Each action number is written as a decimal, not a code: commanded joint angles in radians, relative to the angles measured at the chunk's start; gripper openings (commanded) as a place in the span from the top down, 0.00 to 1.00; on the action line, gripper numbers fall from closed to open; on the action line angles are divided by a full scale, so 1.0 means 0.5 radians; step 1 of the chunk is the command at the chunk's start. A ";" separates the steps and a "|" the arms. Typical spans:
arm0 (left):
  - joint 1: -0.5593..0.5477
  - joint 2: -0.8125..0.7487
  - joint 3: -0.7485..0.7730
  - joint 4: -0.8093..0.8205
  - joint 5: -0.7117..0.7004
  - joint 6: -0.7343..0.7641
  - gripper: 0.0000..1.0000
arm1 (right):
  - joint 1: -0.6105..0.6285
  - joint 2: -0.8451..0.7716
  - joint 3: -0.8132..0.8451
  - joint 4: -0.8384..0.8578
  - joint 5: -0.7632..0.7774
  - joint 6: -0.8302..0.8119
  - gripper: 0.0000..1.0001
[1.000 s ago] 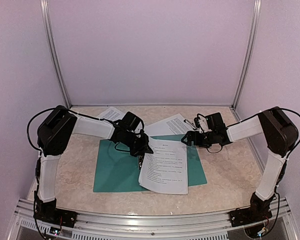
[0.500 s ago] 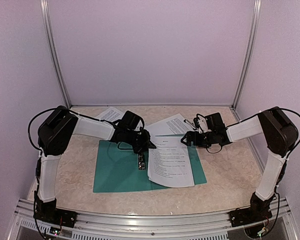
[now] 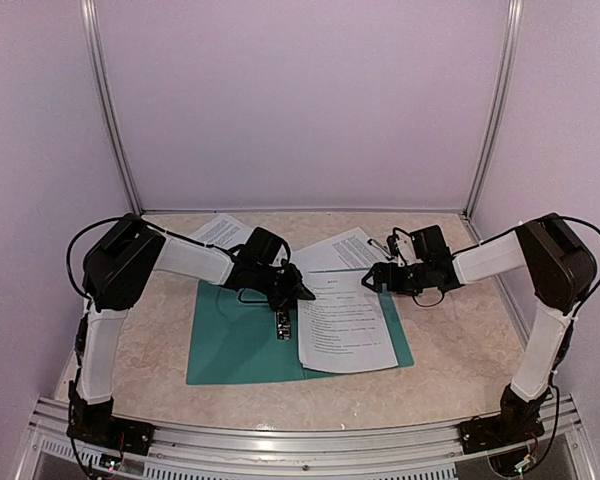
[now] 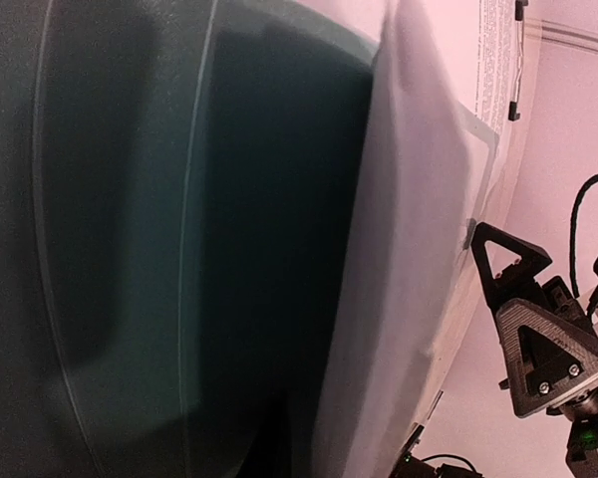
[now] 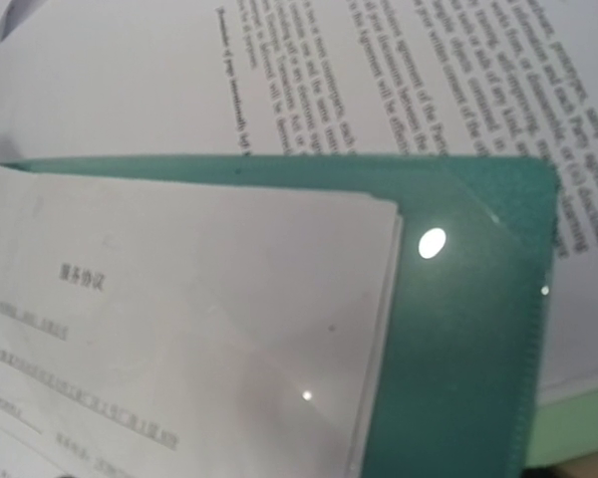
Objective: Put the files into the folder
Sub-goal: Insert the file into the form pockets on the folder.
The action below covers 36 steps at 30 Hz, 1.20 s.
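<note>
A stack of printed sheets [image 3: 342, 322] lies skewed on the open folder [image 3: 235, 345], right leaf; more files [image 3: 332, 250] wait on the counter [image 3: 460, 340] behind. The right end effector [image 3: 372, 277] stands spread, empty. For the left end effector [image 3: 296, 292], I cannot tell. A dragging finger could slide the sheets off, or crease them.

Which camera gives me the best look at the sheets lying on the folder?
Top external: the whole stack shows, lying on the right side of the folder. Right wrist shows only its top corner with the heading; left wrist only a blurred edge.
</note>
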State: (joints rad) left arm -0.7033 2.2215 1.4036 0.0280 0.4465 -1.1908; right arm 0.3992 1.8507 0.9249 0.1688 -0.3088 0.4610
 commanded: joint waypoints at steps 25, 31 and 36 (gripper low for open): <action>-0.042 0.168 0.269 -0.174 -0.009 0.059 1.00 | 0.072 0.001 -0.009 -0.078 -0.032 0.008 0.06; -0.039 0.166 0.342 -0.302 -0.045 0.200 1.00 | 0.070 -0.011 0.005 -0.114 0.004 -0.024 0.06; -0.044 0.210 0.434 -0.387 0.006 0.272 1.00 | 0.071 0.001 0.027 -0.134 0.008 -0.037 0.06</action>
State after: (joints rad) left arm -0.7109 2.2890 1.5745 -0.1234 0.4404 -1.1110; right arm 0.4107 1.8500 0.9253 0.1665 -0.2840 0.4519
